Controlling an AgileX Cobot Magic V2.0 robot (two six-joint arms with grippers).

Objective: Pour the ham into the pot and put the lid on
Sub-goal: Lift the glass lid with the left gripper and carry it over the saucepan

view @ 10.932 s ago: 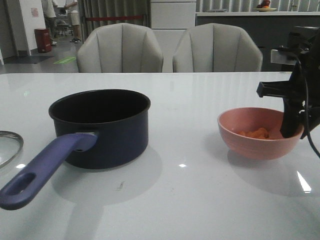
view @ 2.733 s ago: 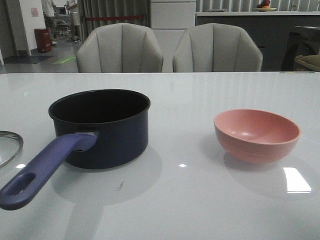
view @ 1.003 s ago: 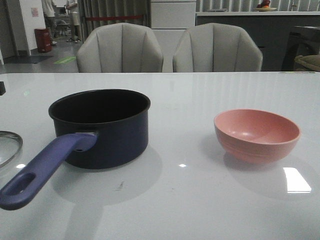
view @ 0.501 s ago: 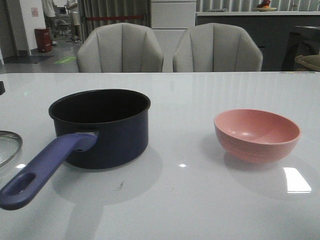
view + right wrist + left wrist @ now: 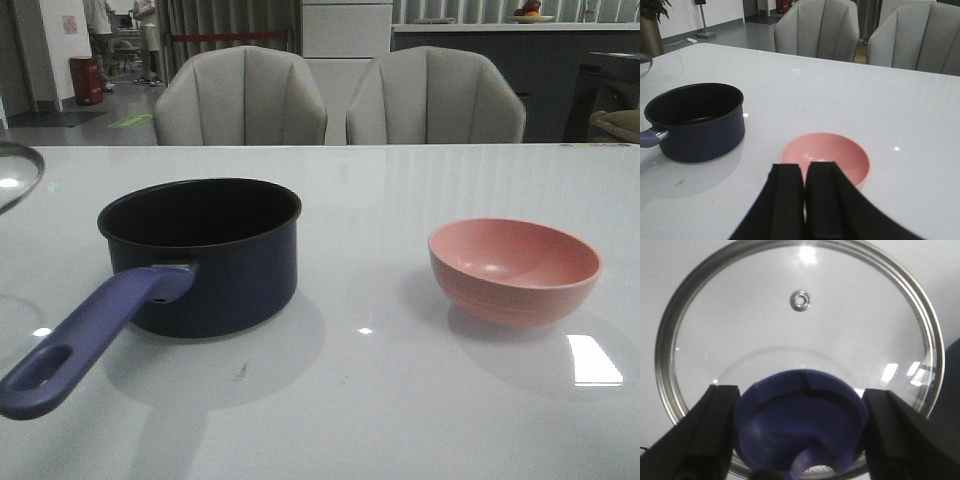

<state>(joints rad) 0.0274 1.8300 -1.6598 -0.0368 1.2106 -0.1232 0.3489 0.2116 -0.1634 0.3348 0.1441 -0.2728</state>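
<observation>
Glass lid [image 5: 800, 340] hangs by its knob [image 5: 800, 427] in your left fingers [image 5: 710, 430]; right fingers [image 5: 805, 200] shut, empty: centre it level over the pot [image 5: 205, 250] before lowering.

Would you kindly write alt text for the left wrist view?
The left gripper holds a round clear glass lid with a steel rim by its blue flared knob, one black finger on each side, above a white table.

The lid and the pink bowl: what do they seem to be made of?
The lid: clear glass, since the table shows through it, with a shiny rim that looks like steel and a matte blue knob, probably plastic. The pink bowl: opaque, with a smooth, softly glossy surface; it could be plastic or glazed ceramic.
</observation>
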